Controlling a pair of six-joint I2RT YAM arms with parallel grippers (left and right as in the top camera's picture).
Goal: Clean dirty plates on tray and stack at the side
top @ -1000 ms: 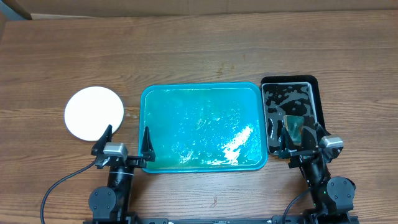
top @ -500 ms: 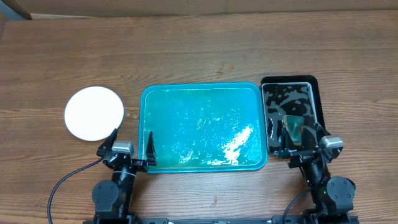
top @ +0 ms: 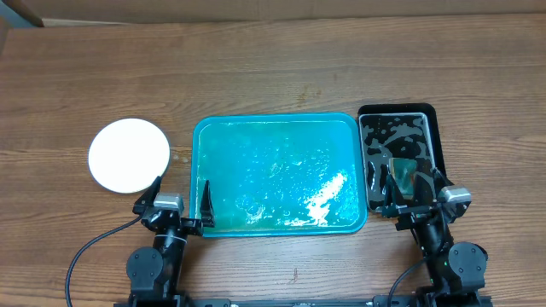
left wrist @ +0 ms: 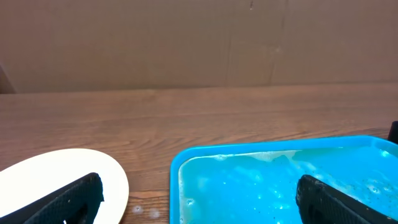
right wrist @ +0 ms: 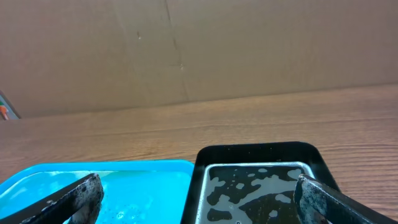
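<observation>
A white plate [top: 129, 154] lies on the table to the left of the turquoise tray [top: 279, 124]; from above I cannot tell whether more plates lie under it. It shows in the left wrist view [left wrist: 56, 177] too. The tray holds foamy wet film and no plate; it also shows in the left wrist view [left wrist: 267, 180] and the right wrist view [right wrist: 124, 186]. My left gripper [top: 179, 201] is open and empty at the tray's front left corner. My right gripper [top: 414, 189] is open and empty over the front of the black tray.
A smaller black tray [top: 398, 115] with water and foam stands right of the turquoise tray, also in the right wrist view [right wrist: 261, 180]. A greenish sponge [top: 403, 173] lies in it. A cardboard wall [left wrist: 199, 37] stands behind the table.
My left gripper has sunk a little lower over the table and turned slightly. The right arm, plate and trays have not moved.
</observation>
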